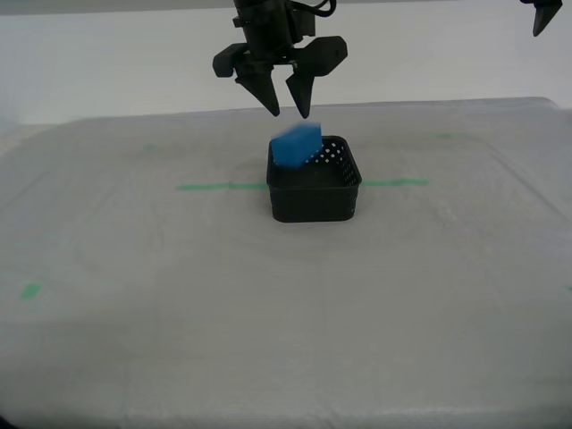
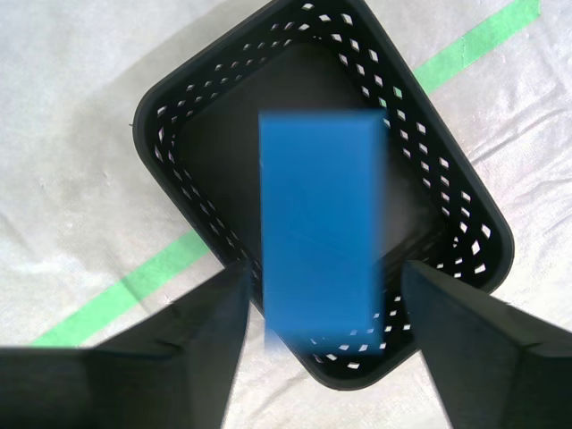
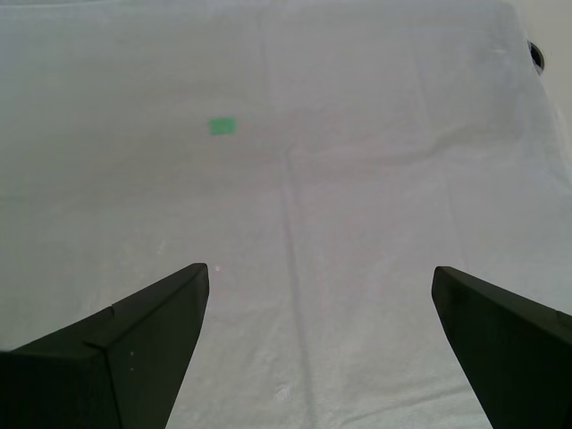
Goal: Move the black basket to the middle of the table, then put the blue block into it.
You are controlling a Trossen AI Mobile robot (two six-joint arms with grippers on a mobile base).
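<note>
**Pincer released above the basket, block blurred at its rim**

My second pincer (image 1: 288, 113) hangs above the black basket (image 1: 315, 192) with its jaws spread apart and nothing between them. Just below its tips the blue block (image 1: 297, 146) shows tilted and motion-blurred, its lower part at the basket's rim on the exterior view's left side. In the second wrist view the block (image 2: 320, 228) lies over the basket's opening (image 2: 223, 134), blurred at its edges, clear of both fingers (image 2: 206, 331).

The basket sits on the table (image 1: 134, 313) near its middle, across the thin green tape line (image 1: 219, 187).

My first pincer (image 3: 320, 344) is also released, jaws wide, over bare table cover with a small green tape bit (image 3: 222, 126) ahead. A dark pincer tip shows at the exterior view's top right corner (image 1: 542, 15).
</note>
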